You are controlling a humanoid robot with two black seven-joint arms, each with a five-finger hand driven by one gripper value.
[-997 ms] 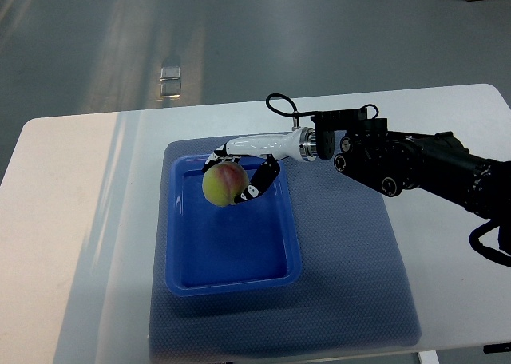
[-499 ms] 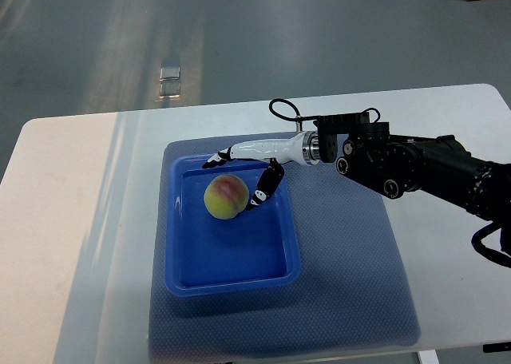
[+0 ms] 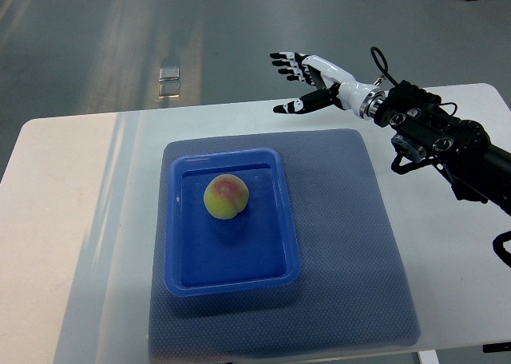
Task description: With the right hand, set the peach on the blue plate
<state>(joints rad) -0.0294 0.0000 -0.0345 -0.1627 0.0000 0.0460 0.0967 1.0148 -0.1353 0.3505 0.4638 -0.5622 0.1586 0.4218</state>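
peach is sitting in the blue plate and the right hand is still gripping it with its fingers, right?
Not quite. The peach is sitting in the blue plate, but the right hand is not gripping it: the top view shows it lifted well clear beyond the table's far edge, fingers spread and holding nothing.

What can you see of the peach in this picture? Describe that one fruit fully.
The peach is round, yellow-green with a red blush on top, its skin looking matte. It sits whole in the far half of the blue plate, touching only the plate floor. No hand touches it; the right hand is away beyond the table's far edge.
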